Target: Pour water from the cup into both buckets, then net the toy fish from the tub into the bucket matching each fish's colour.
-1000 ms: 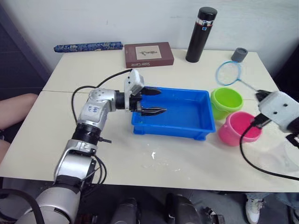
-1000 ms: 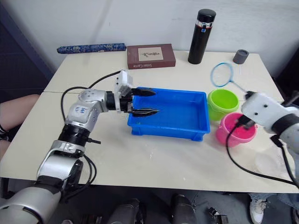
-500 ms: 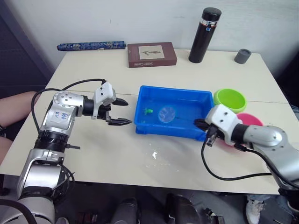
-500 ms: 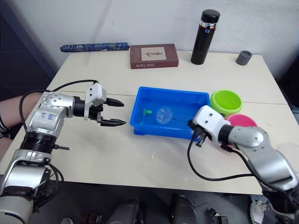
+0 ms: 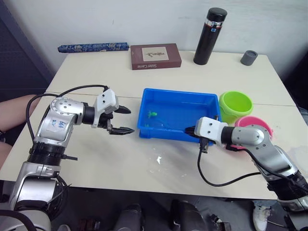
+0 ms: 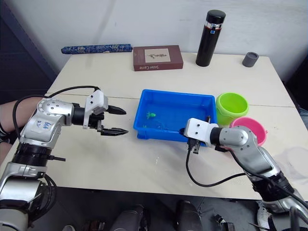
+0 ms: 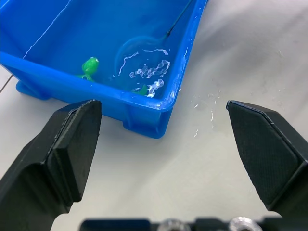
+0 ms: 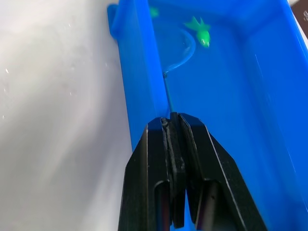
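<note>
two pincers work over the pale bench (image 5: 144, 163). the shallow bright blue plastic tub (image 5: 179, 113) holds water. the left pincer (image 5: 122, 120) waits spread beside it. the right pincer (image 8: 174, 126), clenched on the blue-rimmed hoop net (image 8: 183, 48), sits near a tiny green fish (image 8: 199, 29). a hasty scoop may slop water or nudge the fish away.

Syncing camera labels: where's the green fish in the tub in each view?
Left eye view: green fish in the blue tub's left half.
Right eye view: fish in the same spot, near the tub's left wall.
Left wrist view: fish just behind the tub's near wall.
Right wrist view: fish beyond the net hoop.
Shared landmark: the blue tub.
</note>
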